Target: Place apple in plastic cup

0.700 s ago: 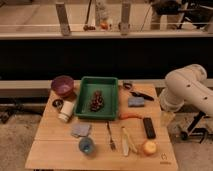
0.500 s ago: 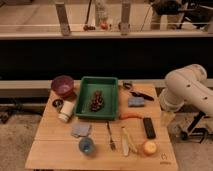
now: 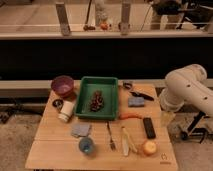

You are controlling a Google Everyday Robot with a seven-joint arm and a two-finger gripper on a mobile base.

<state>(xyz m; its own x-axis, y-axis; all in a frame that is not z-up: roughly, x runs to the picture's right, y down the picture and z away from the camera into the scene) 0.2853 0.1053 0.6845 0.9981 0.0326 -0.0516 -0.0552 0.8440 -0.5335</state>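
The wooden worktop [image 3: 50,150] carries everything. The robot's white arm [image 3: 187,90] bulks over its picture-right end. The gripper [image 3: 167,118] hangs from it just at that edge, level with the carrot [image 3: 131,116]. Whether the jaws are spread or pressed together I cannot tell, and nothing shows between them.

The green tray [image 3: 82,97] sits well away from the jaws, toward the middle back of the worktop.

Nearer the jaws, a black remote [image 3: 149,127] lies just toward the camera from them, its long axis running front to back.

The apple [image 3: 149,147] rests beyond the remote's near end, close to the front edge. From the jaws it lies toward the camera and slightly inward, near but clearly apart. This is the relation that counts. The reach looks short, forward and down, with the remote close beside the path. Being round, the apple offers no preferred axis for the grip.

The plastic cup [image 3: 86,145], bluish and upright, stands on the same front strip. It is well apart from the jaws, past the banana [image 3: 125,141] and the fork [image 3: 110,136]. The later carry would likely run sideways along the front edge over those two.
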